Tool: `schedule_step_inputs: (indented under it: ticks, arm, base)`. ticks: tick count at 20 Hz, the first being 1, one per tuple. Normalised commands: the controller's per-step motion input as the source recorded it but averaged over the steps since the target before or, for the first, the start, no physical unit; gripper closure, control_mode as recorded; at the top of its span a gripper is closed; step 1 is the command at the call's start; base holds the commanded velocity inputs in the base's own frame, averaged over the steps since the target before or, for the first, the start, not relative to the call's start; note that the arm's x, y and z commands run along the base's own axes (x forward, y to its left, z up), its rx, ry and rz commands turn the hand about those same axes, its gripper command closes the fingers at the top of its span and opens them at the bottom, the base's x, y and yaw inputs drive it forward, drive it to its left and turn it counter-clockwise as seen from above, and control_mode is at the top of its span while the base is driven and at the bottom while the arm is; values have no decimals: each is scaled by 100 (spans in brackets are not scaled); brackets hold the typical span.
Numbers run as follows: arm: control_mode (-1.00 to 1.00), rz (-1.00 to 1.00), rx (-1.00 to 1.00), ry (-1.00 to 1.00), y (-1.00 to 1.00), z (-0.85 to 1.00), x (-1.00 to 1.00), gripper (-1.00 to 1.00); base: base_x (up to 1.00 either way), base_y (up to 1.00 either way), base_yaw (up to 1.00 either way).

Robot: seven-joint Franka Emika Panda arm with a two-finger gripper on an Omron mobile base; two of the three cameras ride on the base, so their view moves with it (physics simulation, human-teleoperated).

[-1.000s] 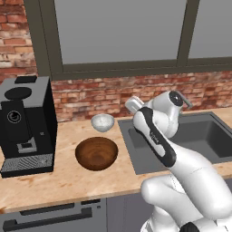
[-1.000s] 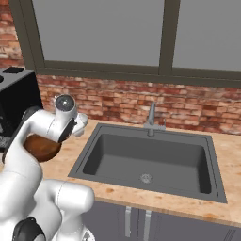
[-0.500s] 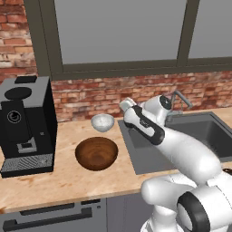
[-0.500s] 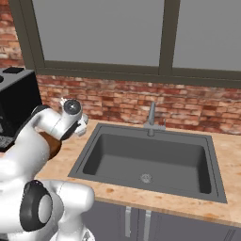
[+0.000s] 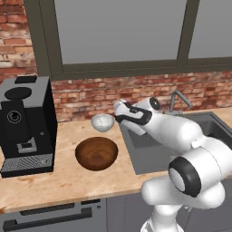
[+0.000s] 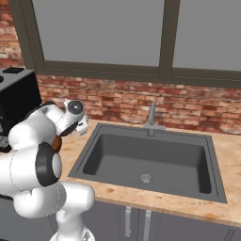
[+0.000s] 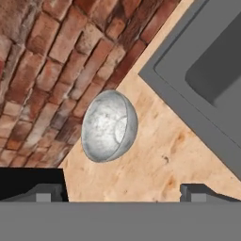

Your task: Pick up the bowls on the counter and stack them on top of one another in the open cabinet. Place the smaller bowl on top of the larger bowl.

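Currently: smaller bowl point(image 7: 109, 125) on counter point(image 5: 68, 176) near brick wall point(image 5: 86, 97), behind larger bowl point(image 5: 96, 153); gripper point(image 7: 120, 192) spread wide, empty, aimed at white bowl, which lies ahead, slightly off centre; sink point(image 6: 150, 160) on arm's far side from bowls

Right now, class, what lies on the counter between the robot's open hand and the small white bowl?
Nothing: in the hand view, only bare tan counter separates the hand from the white bowl. The brown wooden bowl sits off to the side.
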Motion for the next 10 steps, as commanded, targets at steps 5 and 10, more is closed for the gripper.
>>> schedule_step_inputs:
  ticks: [5,10]
  arm:
    - [-100,0,0,2,6,-15,34,-100]
    - [-100,0,0,3,7,-17,33,-100]
  base:
    - [0,0,0]
    - [0,0,0]
